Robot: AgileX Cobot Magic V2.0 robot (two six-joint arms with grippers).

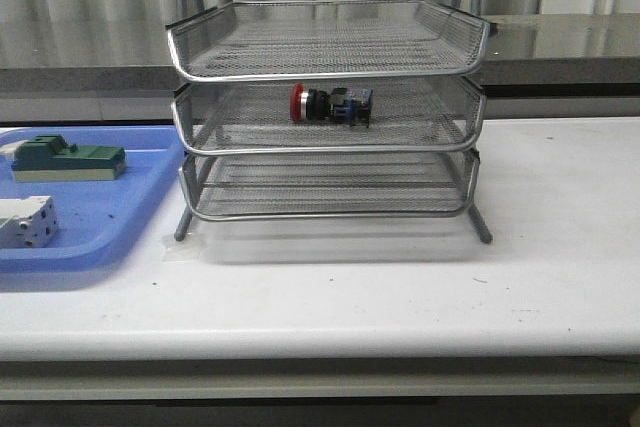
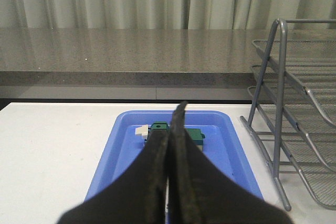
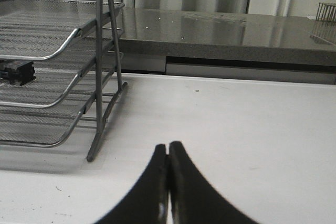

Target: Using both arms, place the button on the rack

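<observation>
Currently, reading left to right, the left gripper is pressed closed and empty, the button lies on its side on the rack's middle tier at frame centre, apparently light, rigid, smooth-capped, best gripped across its black body, and the right gripper is likewise closed, empty.

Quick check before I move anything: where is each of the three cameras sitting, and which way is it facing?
Front: faces forward over the white table at the silver wire-mesh three-tier rack, red-headed push-button on its middle tier; no arm shows.
Left wrist: on the left arm, over the blue plastic tray; left gripper, jaws shut.
Right wrist: on the right arm, beside the rack; right gripper, jaws shut.
All three share the rack.
</observation>
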